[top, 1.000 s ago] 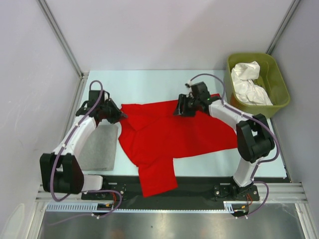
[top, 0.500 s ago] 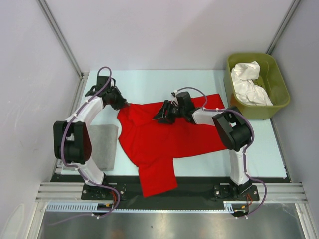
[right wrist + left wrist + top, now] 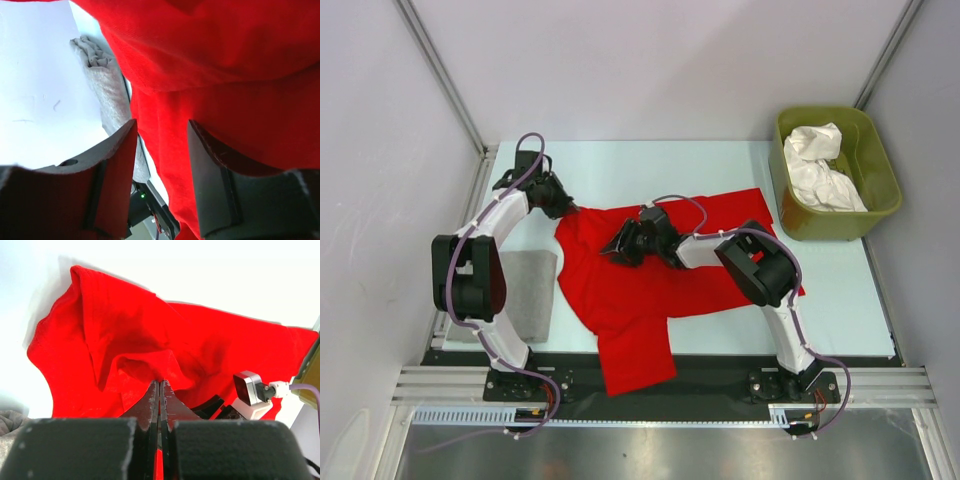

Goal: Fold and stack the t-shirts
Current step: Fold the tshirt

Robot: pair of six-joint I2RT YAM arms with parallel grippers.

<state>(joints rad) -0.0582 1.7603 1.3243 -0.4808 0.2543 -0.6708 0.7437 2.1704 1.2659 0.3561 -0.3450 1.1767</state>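
A bright red t-shirt (image 3: 670, 285) lies spread and creased across the table, with one part hanging over the near edge. My left gripper (image 3: 570, 210) is at the shirt's far left corner. In the left wrist view it (image 3: 159, 382) is shut on a raised fold of the red cloth (image 3: 125, 325). My right gripper (image 3: 612, 248) reaches left, low over the left part of the shirt. In the right wrist view it (image 3: 160, 132) is open, with red cloth (image 3: 225, 60) between and under the jaws. White t-shirts (image 3: 820, 165) lie crumpled in the tub.
An olive-green tub (image 3: 840, 222) stands at the far right. A grey pad (image 3: 525, 290) lies left of the shirt, under my left arm, and also shows in the right wrist view (image 3: 100, 80). White walls close in the table on three sides.
My right gripper has swept left across the shirt, from its middle to its left part. My left gripper stayed at the far left corner, still pinching the cloth.
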